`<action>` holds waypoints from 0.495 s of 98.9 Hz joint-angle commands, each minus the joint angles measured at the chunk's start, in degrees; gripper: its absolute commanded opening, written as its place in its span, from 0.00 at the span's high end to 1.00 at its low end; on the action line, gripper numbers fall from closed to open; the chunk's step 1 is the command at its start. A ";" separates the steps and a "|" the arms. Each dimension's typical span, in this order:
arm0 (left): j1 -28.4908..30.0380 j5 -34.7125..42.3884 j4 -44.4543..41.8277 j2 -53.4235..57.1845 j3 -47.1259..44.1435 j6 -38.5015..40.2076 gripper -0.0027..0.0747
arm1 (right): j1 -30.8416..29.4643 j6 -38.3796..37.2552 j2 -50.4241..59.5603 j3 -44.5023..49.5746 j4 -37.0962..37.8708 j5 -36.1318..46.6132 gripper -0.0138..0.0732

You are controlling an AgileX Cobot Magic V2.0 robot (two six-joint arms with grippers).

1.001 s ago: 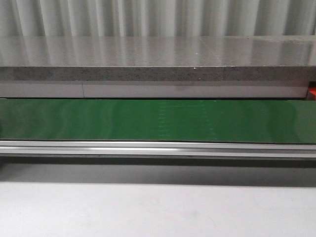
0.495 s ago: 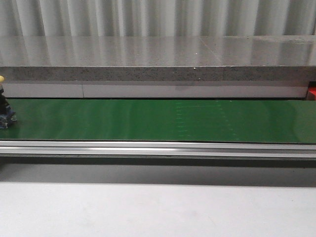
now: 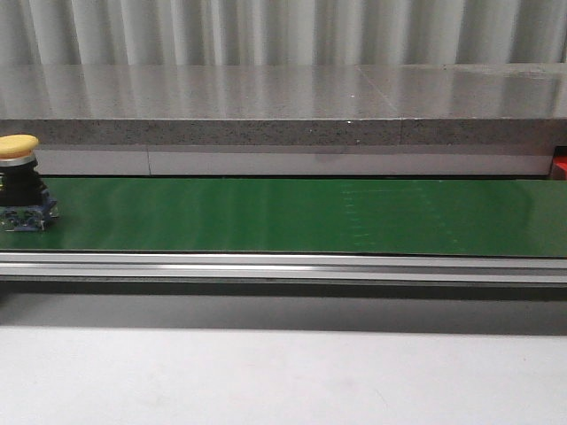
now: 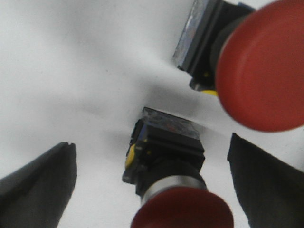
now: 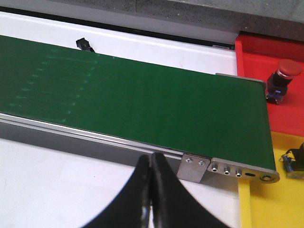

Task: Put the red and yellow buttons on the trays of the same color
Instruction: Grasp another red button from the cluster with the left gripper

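1. Corrugated grey wall (image 3: 283, 31) backs a speckled stone ledge (image 3: 283, 131), and below it runs my green conveyor belt (image 3: 292, 215) with its aluminium rail (image 3: 283, 266).
2. At the belt's far left end, a yellow button (image 3: 19, 181) stands upright on its black and blue base.
3. My left claw (image 4: 156, 183) is spread wide over a white surface, its dark fingers (image 4: 40, 185) either side of a red button (image 4: 171, 190) lying between them, not touched.
4. Just beyond it lies a second red button (image 4: 261, 66).
5. My right claw (image 5: 151, 190) is pressed closed and empty, hanging just short of the belt's near rail.
6. Off past the belt's end, another red button (image 5: 284, 78) stands on the red tray (image 5: 266, 47); nearer, a dark block (image 5: 297, 161) rests on the yellow tray (image 5: 270, 199).
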State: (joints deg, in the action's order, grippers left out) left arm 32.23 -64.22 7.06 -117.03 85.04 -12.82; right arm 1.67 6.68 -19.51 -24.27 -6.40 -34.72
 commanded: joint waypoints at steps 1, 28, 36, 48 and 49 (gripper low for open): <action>-0.25 0.13 1.13 2.90 1.21 -1.76 0.23 | 0.10 0.18 -0.34 -1.46 -0.17 4.15 0.92; -0.25 0.21 1.37 2.90 1.21 -7.52 0.33 | 0.10 0.18 -0.34 -1.46 -0.17 4.15 0.92; -0.25 0.11 1.37 2.90 1.21 -7.52 0.34 | 0.10 0.18 -0.34 -1.46 -0.17 4.15 0.92; -0.25 0.11 1.90 2.90 1.21 -8.10 0.47 | 0.10 0.18 -0.34 -1.46 -0.17 4.15 0.92; -0.25 0.11 1.97 2.90 1.21 -8.10 0.48 | 0.10 0.18 -0.34 -1.46 -0.17 4.15 0.92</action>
State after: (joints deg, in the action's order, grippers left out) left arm 32.23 -64.02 7.43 -117.03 85.04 -20.42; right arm 1.67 6.68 -19.51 -24.27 -6.40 -34.72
